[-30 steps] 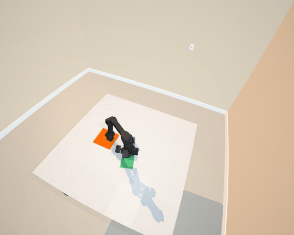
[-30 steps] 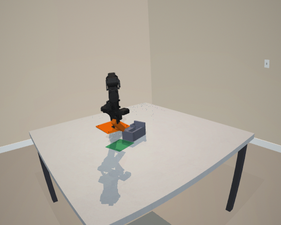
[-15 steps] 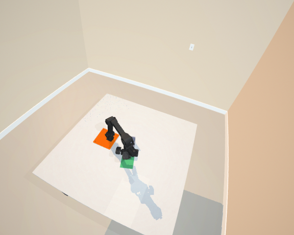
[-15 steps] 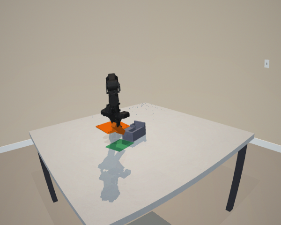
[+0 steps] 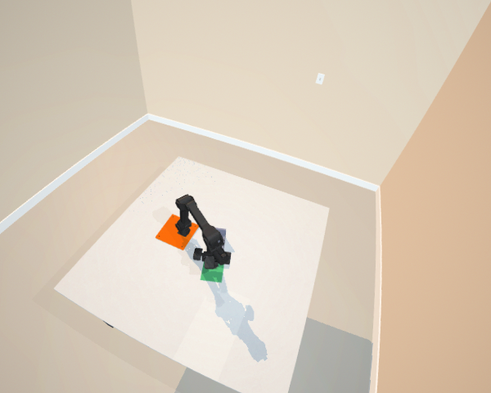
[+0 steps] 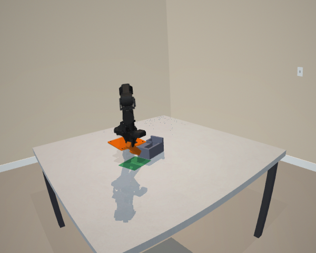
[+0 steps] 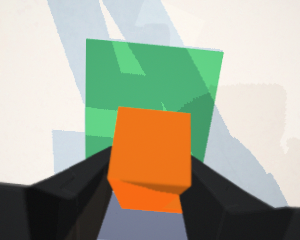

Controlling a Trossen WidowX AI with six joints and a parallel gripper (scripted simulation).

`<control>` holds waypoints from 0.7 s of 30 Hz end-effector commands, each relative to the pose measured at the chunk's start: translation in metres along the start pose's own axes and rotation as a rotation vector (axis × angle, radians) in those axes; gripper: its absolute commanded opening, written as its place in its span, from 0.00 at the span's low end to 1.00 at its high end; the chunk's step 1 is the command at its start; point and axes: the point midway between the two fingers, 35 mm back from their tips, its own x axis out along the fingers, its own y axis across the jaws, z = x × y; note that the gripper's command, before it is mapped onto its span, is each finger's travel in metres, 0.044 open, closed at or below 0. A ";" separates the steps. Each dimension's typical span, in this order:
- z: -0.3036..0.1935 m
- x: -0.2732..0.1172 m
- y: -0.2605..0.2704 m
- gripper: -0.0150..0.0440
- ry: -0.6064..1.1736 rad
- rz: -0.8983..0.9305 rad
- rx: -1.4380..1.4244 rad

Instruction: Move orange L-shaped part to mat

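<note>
The orange part [image 6: 135,151] [image 7: 152,145] is out of the grey tray [image 5: 222,232] [image 6: 157,151] [image 7: 140,224]. My gripper [image 6: 131,143] [image 7: 148,158] is shut on it, with a black finger on each side in the wrist view. The part is tilted, one end lower, and hangs above the table near the tray's mat-side end. The green mat [image 5: 212,277] [image 6: 135,165] [image 7: 102,75] lies flat below and beyond the part, and the part covers some of it in the wrist view. The arm hides the part in the top view.
The arm stands on an orange base plate [image 5: 168,233] [image 6: 115,143] behind the mat. The tray's raised walls stand close beside the held part. The arm's shadow falls across the mat and the pale table [image 5: 123,270] [image 6: 207,163].
</note>
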 end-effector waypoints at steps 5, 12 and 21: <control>-0.001 0.013 0.000 0.25 0.003 0.001 -0.006; -0.001 0.024 0.000 0.25 0.003 0.001 -0.006; -0.001 0.037 0.000 0.25 0.003 0.001 -0.006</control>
